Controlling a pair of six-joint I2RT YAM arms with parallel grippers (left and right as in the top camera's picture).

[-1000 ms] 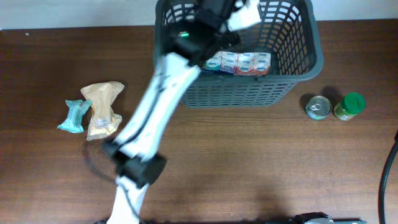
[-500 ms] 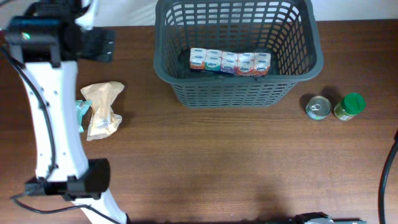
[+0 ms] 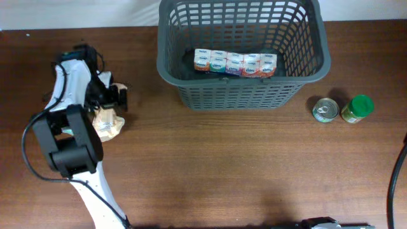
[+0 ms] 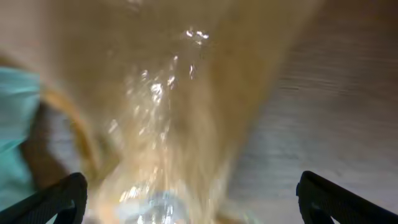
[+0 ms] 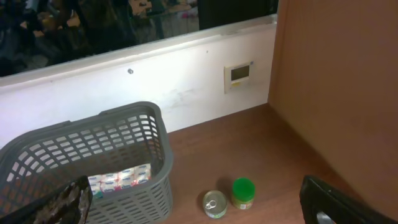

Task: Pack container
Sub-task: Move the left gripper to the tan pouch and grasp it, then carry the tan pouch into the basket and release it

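Your basket [image 3: 241, 95] sits at the far middle of the worktop [image 3: 254, 165], upright, with one thing packed: a row of small tubs [image 3: 235, 63] lying across its floor near the front wall. By my reckoning that puts you early in the job, with most of it left.

Four things lie outside. To the right of the basket, the can [image 3: 325, 109] and the green-lidded jar [image 3: 357, 108] stand side by side, just touching or nearly so. On the left, well apart from the basket, is the tan bag [image 3: 108, 124], and the left wrist view shows a teal packet [image 4: 15, 137] right beside it.

Your left arm [image 3: 67, 127] is bent over the tan bag. The left jaws are spread wide and grasp nothing; the bag fills the wrist view between the two tips, blurred by closeness, so I cannot tell whether they touch it. It looks like the next item to go in.

The right jaws are also spread wide and empty, held high and looking down on the basket, can and jar.
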